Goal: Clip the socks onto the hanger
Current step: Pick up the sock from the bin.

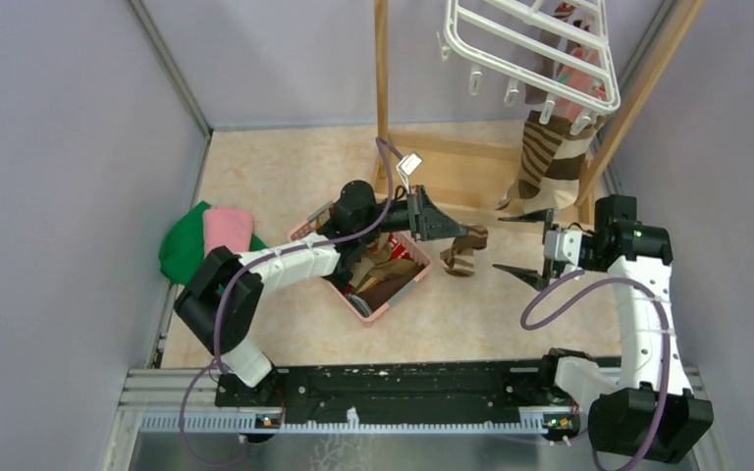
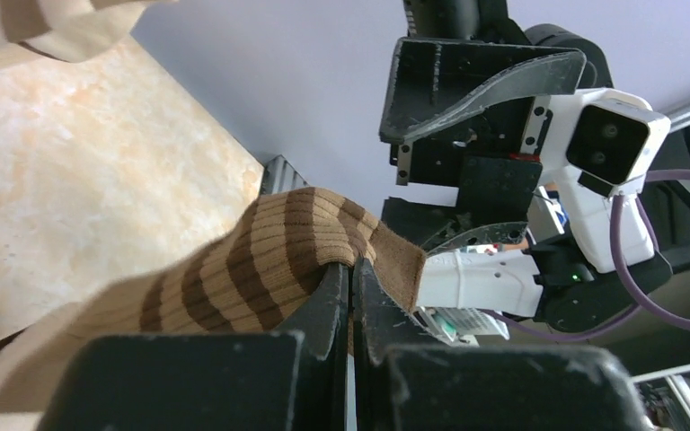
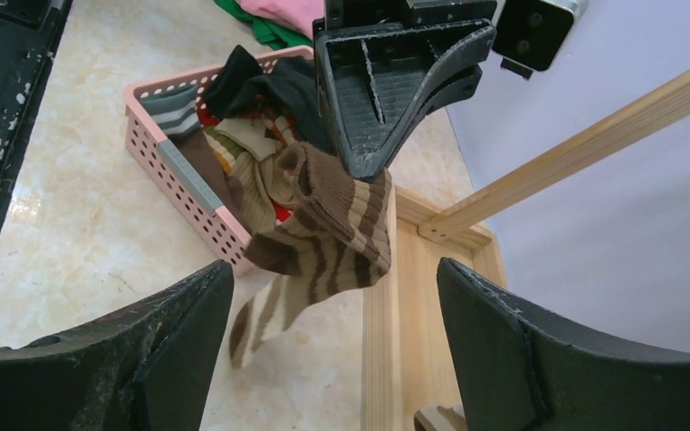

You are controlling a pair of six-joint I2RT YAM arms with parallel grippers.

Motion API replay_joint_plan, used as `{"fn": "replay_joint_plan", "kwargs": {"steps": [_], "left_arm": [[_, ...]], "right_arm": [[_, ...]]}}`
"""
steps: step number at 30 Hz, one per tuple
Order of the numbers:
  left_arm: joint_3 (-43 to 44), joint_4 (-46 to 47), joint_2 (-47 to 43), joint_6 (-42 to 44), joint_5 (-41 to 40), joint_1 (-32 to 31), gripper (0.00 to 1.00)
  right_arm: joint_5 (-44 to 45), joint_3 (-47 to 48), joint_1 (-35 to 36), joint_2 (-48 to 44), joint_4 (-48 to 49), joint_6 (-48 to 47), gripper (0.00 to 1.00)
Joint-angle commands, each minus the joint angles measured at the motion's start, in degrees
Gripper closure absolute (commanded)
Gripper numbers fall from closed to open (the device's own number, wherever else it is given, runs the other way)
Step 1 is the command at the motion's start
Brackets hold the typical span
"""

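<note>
- My left gripper is clamped shut on a brown striped sock, pinched near one end. The rest dangles just past the right corner of the pink basket. I cannot tell whether its low end touches the table.
- My right gripper has its fingers spread wide with nothing between them. It faces that sock from the right, near it but apart.
- Done so far: the hanger, high at the far right, carries one brown-and-cream hung sock at its right end. Something pink shows beside it, too hidden for me to name.
- Left to do: the sock in my grip is on no clip, and a heap of more socks, black, grey and striped, lies in the basket. I judge the job to be early.
- Several free clips dangle along the hanger's near-left side.
- Open room: there is bare table between my two grippers and in front of the basket.
- Edges to mind: the wooden stand has an upright just behind my left gripper, a base rail on the table under the hanger, and a slanted post close to my right arm, with the wall just beyond.
- The way up to the free clips runs between that upright and the hung sock. I judge it tight.
</note>
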Motion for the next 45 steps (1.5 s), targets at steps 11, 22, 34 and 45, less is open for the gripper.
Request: {"fn": "replay_joint_plan", "kwargs": {"steps": [11,22,34,45], "left_arm": [[4.6,10.6,6.5,-6.9,6.3,-2.5,1.0],[5.4,10.7,8.2,-7.1,6.0,-2.7,1.0],[-8.2,23.7,0.0,5.3,6.2,4.5,0.48],[-28.3,31.0,-16.5,63.2,-2.0,-4.0,0.05]], "right_arm": [[1.8,-1.7,5.8,1.3,10.7,8.5,0.48],[0.4,-1.8,7.3,1.2,7.9,9.3,1.0],[3.7,-2.8,7.0,-0.7,33.3,65.7,1.0],[-3.7,-8.9,5.5,0.6,52.5,87.9,1.0]]}}
